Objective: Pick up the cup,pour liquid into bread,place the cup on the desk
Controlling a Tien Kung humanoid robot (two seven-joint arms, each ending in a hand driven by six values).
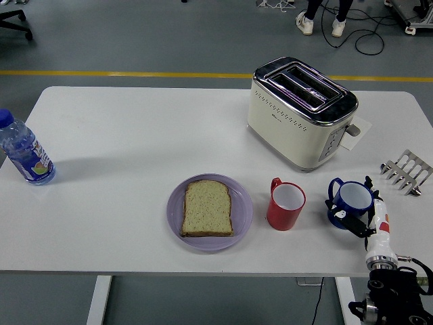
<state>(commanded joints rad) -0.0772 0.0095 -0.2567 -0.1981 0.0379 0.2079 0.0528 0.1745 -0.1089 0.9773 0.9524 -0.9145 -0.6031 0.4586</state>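
A blue cup [350, 201] with one handle stands on the white table [135, 135] at the front right. My right hand [358, 203] comes up from the lower right corner and is wrapped around the cup's right side, thumb in front, fingers [371, 184] behind. A red cup [285, 205] stands just left of the blue one, untouched. Left of that, a slice of bread [207, 208] lies flat on a lilac plate [244, 210]. The left arm does not show.
A cream toaster [301, 112] stands behind the cups. A metal toast rack [406, 171] sits at the right edge and a water bottle [24, 152] at the far left. A person's feet show on the floor at the top.
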